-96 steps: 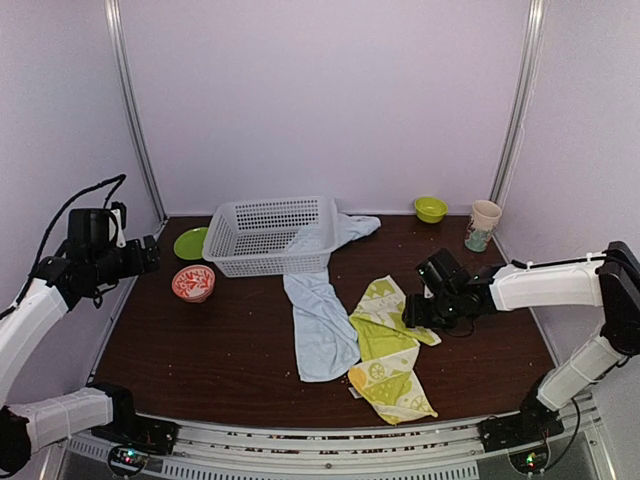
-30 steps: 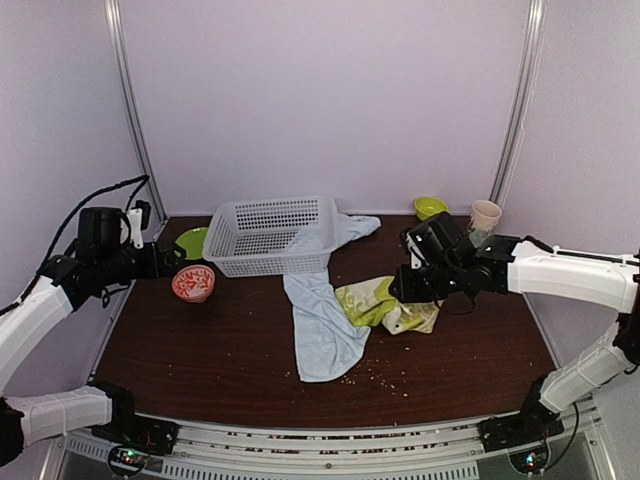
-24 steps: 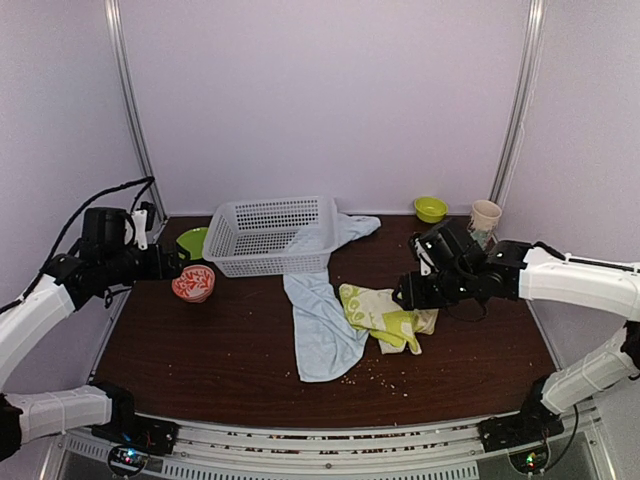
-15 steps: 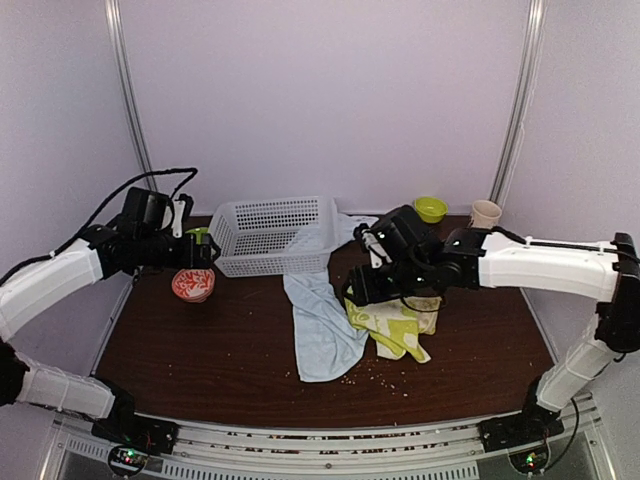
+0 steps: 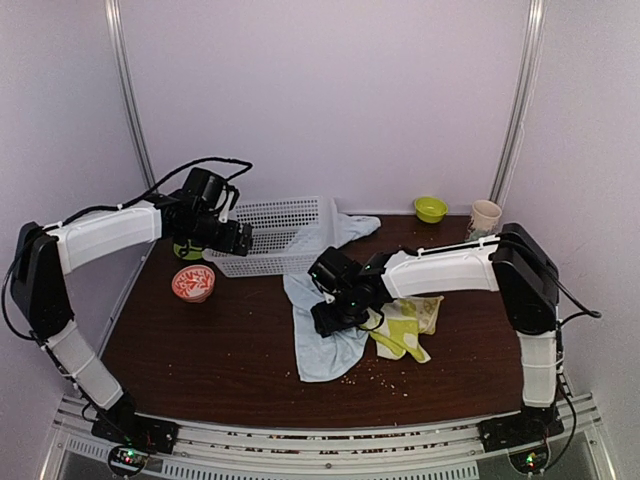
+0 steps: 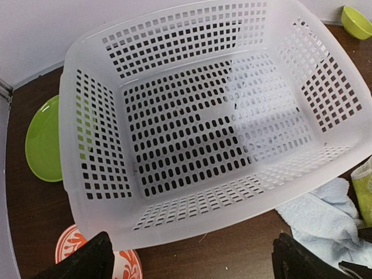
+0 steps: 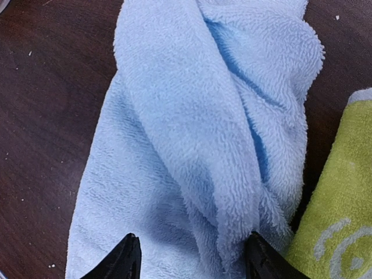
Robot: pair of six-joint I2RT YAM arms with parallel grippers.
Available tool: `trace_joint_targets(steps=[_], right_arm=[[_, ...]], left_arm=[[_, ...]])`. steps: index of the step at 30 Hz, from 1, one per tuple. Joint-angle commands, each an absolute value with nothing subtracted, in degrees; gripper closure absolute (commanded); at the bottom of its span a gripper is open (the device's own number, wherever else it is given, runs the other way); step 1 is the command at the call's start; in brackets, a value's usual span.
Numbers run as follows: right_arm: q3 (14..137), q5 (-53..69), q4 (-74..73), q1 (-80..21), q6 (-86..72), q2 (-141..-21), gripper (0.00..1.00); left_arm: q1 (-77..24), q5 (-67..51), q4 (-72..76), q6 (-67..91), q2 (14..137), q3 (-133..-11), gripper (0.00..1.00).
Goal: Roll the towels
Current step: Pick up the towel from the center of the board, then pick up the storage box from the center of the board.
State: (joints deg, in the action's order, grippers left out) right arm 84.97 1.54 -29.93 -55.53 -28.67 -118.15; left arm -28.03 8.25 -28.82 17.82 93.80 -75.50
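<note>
Pale blue terry towel (image 7: 174, 116) bunched mid-table, lime-green lemon-print towel (image 5: 400, 330) just right of it. R gripper (image 7: 192, 261) over blue one, fingers apart. L gripper (image 6: 192, 264) over white plastic mesh basket (image 6: 93, 145) nr far edge, also apart.

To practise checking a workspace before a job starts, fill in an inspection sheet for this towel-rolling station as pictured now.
Surface: dark wooden table, crumbs near the front edge.
Job's things: pale blue towel unrolled; lemon-print towel bunched beside it.
Clutter: white mesh basket, green plate, red bowl, green bowl, cup.
Grippers: left gripper open above the basket; right gripper open over the pale blue towel.
Cables: black cable arching over the left gripper.
Surroundings: pale walls, metal posts.
</note>
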Motion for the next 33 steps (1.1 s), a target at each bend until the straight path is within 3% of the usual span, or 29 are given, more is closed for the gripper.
trace_joint_targets(steps=[1, 10, 22, 25, 30, 33], right_arm=[[86.9, -3.2, -32.5, -55.6, -28.1, -120.2, 0.39], [84.7, -3.5, -31.9, -53.9, -28.5, -121.4, 0.5], [82.9, 0.3, -30.2, -52.0, -28.3, -118.4, 1.0], [83.1, 1.2, -30.5, -51.9, -28.2, -116.4, 1.0], [83.3, 1.1, -31.7, -51.6, -28.2, -111.8, 1.0], [83.0, 0.7, -32.1, -51.1, -28.7, -108.8, 1.0]], left_arm=[[-30.0, 10.9, -30.1, 12.2, 98.4, -80.4, 0.03], [-33.0, 11.0, -32.6, 1.4, 105.8, -85.9, 0.09], [-33.1, 8.8, -35.2, -2.1, 112.9, -90.9, 0.18], [-33.1, 9.6, -35.2, -2.3, 114.2, -92.2, 0.34], [-33.1, 10.9, -33.6, -1.8, 114.0, -93.1, 0.71], [-33.1, 12.0, -32.9, -1.9, 113.8, -93.5, 0.87]])
